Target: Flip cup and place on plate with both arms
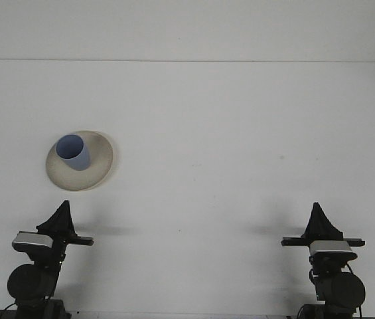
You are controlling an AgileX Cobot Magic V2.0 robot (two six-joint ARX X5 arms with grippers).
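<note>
While both arms sit low at the near edge, the blue cup [74,152] stands upright, mouth up, on the cream plate [97,169]. Cup sits toward the plate's 10 o'clock side, base on the plate surface. Plate lies on the white table [227,133], at about 9 o'clock from table centre.

Left gripper [61,211]: at 7 o'clock of the scene, directly below the plate, just short of its near edge. Fingers come together into a dark point aimed away from the robot; nothing held, jaws appear narrow, pressed together.

Right gripper [317,214]: at 5 o'clock, far from plate and cup. Same dark pointed shape, jaws seem closed together, holding nothing.

Each arm casts a faint shadow on the table beside it. Pale wall [187,30] runs along the far edge at 12 o'clock.
</note>
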